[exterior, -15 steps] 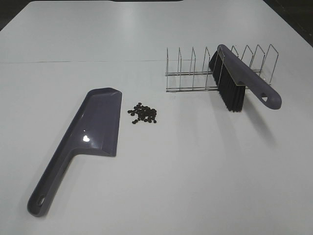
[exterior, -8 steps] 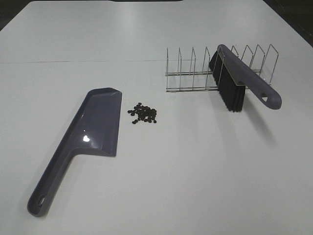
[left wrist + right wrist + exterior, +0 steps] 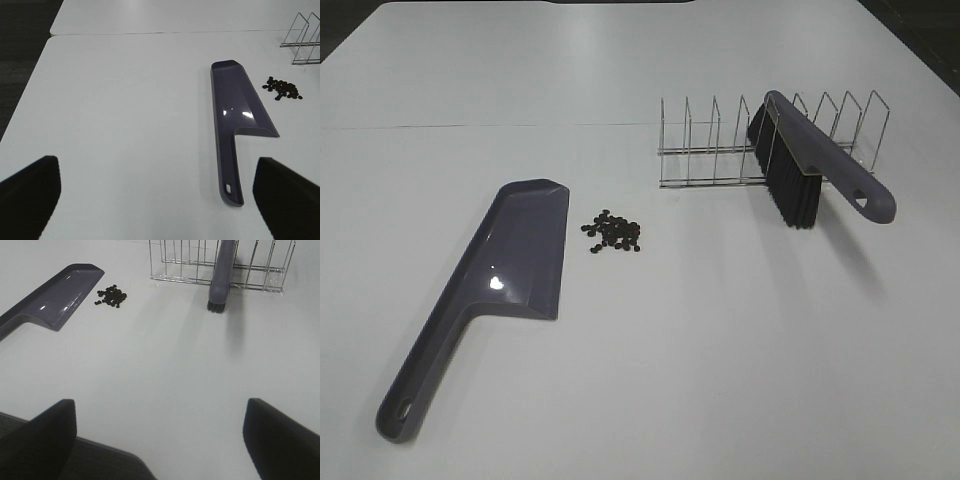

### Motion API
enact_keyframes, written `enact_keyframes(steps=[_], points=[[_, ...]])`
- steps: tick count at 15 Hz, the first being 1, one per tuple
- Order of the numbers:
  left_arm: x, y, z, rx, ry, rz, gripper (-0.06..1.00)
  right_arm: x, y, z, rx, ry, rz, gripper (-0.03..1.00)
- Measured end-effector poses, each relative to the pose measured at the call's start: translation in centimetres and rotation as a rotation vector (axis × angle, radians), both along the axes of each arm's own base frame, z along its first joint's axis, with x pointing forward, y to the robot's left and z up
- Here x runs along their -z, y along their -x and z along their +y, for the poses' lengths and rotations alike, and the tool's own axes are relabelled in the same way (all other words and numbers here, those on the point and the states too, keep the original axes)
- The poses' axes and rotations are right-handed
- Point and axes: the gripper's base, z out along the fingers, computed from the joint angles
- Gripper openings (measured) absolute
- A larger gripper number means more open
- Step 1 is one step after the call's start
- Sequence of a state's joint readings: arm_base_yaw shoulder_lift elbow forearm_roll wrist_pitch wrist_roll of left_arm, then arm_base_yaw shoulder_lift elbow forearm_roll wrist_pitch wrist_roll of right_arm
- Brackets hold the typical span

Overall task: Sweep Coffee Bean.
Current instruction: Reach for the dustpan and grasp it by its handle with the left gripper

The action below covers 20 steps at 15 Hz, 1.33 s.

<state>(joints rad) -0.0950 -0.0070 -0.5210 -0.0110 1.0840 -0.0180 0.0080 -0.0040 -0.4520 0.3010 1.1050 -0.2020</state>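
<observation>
The left claw (image 3: 155,167) has its two fingers wide apart and holds nothing. The right claw (image 3: 159,407) is wide apart and empty too. Both hang over the white table (image 3: 720,380). In front of the left claw the purple dustpan (image 3: 237,107) lies flat. The coffee beans (image 3: 613,233) sit in a little heap just beside the pan, not in it. The brush (image 3: 810,165) leans in the wire rack (image 3: 705,150), well apart from the beans. I think sweeping has not begun. Next, the right claw likely needs to grab the brush handle.
</observation>
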Motion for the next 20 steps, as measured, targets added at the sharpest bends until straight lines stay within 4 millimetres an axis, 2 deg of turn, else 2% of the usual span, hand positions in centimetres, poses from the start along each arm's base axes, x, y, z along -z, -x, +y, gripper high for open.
enact_keyframes(steps=[20], points=[[0.0,0.0,0.0,0.0,0.001,0.0,0.97,0.3,-0.1,-1.4,0.091,0.148,0.003,0.79]])
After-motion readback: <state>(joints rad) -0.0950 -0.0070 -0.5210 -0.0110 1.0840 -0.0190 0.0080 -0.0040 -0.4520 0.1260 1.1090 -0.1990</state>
